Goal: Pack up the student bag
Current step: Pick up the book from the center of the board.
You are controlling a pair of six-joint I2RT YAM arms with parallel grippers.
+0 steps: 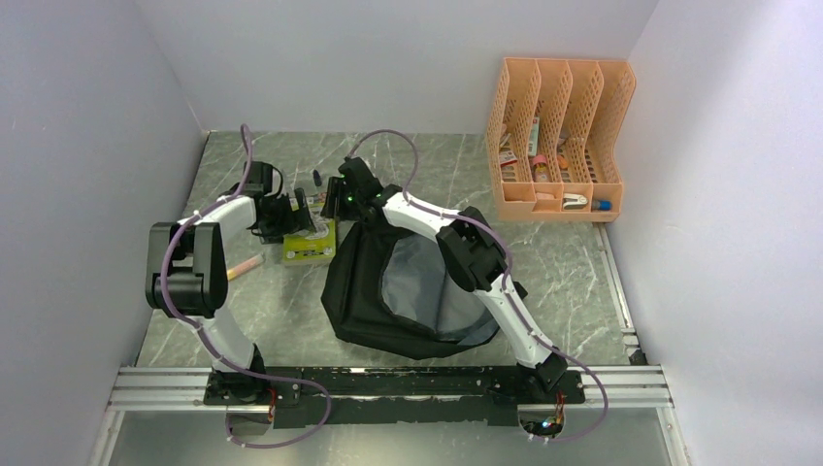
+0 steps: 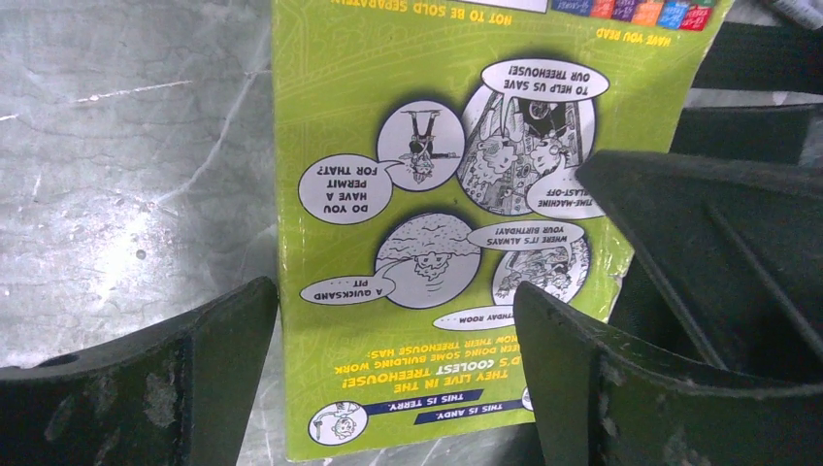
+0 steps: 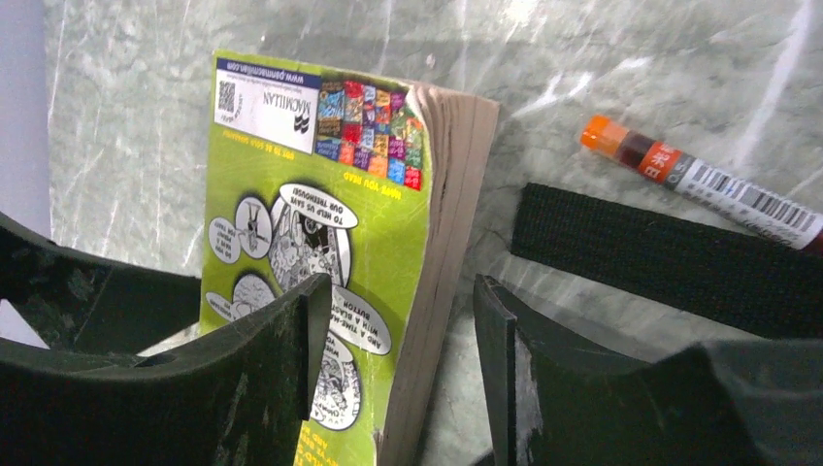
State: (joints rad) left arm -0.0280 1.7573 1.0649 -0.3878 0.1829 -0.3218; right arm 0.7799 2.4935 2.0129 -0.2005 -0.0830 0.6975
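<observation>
Seen from above, a grey marbled desk point(image 1: 573, 262) sits inside pale walls, with two robot arms mounted along its 6 o'clock edge. The student bag point(image 1: 361, 282), a large soft black backpack, lies just below the middle of the desk with its mouth gaping and its grey lining point(image 1: 419, 277) showing. Beside the bag at its 10 o'clock lies a lime-green paperback book point(image 1: 309, 243), and both arms reach over it. The left hand point(image 1: 279, 219) comes in from the book's 10 o'clock side. Its wrist camera shows its two dark fingers spread wide apart low over the cartoon-covered back cover, one at the book's edge and one above the cover, gripping nothing. The right arm crosses over the bag, and the right hand point(image 1: 330, 206) is at the book's 2 o'clock side. In its wrist view the fingers are apart on either side of the book's page edge, one over the cover and one beside the pages, with bare desk showing between. Also in that view, a black strap point(image 3: 660, 257) lies at 3 o'clock of the book, and beyond it an orange-capped tube point(image 3: 699, 180) with a barcode label. A pinkish pen point(image 1: 243, 266) lies at the book's 8 o'clock. An orange slotted file organiser point(image 1: 558, 126) stands in the desk's 1 o'clock corner, well apart from the bag.
</observation>
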